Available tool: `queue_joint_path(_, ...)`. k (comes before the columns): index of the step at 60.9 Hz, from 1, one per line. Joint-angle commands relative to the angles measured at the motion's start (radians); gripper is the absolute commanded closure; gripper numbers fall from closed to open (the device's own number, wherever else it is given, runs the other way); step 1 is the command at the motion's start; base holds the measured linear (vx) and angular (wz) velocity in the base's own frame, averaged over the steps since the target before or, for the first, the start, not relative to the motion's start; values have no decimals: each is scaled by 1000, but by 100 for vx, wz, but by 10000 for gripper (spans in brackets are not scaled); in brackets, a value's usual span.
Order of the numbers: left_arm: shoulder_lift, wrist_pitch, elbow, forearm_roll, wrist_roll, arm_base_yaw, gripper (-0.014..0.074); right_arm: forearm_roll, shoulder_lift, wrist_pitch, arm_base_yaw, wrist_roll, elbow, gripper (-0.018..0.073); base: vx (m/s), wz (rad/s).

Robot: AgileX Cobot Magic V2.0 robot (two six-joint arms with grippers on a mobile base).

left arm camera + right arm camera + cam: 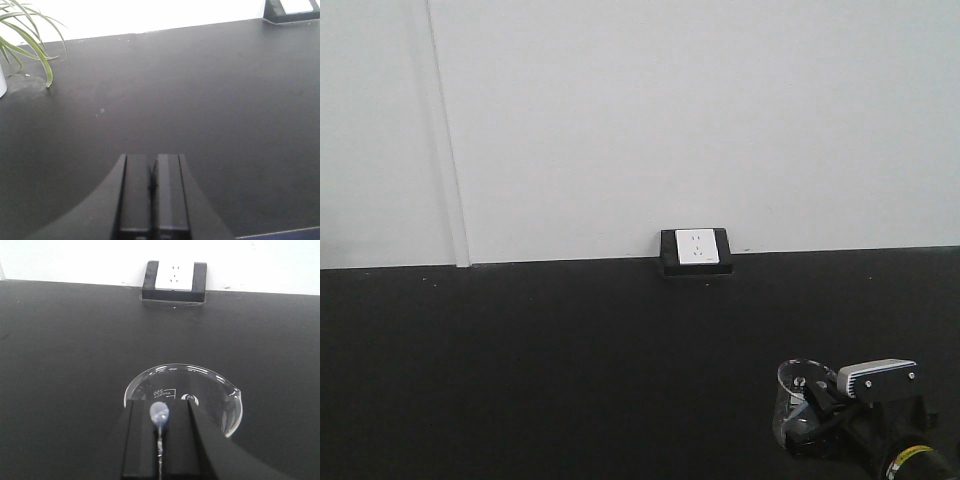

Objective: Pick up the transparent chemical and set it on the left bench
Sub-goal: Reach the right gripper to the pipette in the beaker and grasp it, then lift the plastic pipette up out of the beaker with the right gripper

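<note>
Dropper [159,415]: clear to pale bluish, thin. Being held in the right hand [159,405], in front of the socket [174,277] and well apart from it. Showing its bulb at the fingertips, with the thin stem running back along the narrow gap between the two fingers [142,440]. Hanging at the beaker [200,385], lower than its rim; touching the glass or not, cannot tell.

Right hand: pinching the dropper, fingers drawn almost together with only the stem between them. Sitting below and to the right of the socket in the front view.

Beaker: clear glass, standing upright on the surface [520,350] in front of the socket, slightly to its right. Turning its pouring lip to the right in the right wrist view. Carrying printed marks with the figure 250 showing through the glass.

Left hand [152,159]: fingers pressing flat against each other, gripping nothing. Hovering low over the surface, to the left of the socket, with just a corner of the socket showing at the top right of the left wrist view.

Surface: matte black, running wide on both sides of the socket and meeting the white wall [670,120] right behind it.

Plant [30,30]: long green leaves with pale edges, drooping over the surface far to the left of the socket. Growing from a white pot [2,82], showing only at the picture's edge.
</note>
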Motion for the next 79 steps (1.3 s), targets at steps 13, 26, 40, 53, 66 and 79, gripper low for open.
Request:
queue_joint_path(13,-19,-78,16,-1,-8,-2,600,-1,-255,30,-5,-6,-25,568,0,0)
queue_joint_path(26,-19,-78,16,-1,-8,-2,600,-10,-530,277,-5,-4,-20,567,0,0)
queue_joint_path(40,-19,-78,16,-1,-8,-2,600,-63,-862,393,-5,4,156,567,0,0)
queue_joint_path(53,-19,-78,16,-1,-8,-2,600,-63,-1114,450,-5,1,300,567,0,0)
queue_joint_path(66,-19,-78,16,-1,-8,-2,600,-63,-1228,565,-5,-2,348,567,0,0)
queue_joint_path(79,-19,-78,16,-1,-8,-2,600,-63,-1242,573,-5,-2,349,567,0,0)
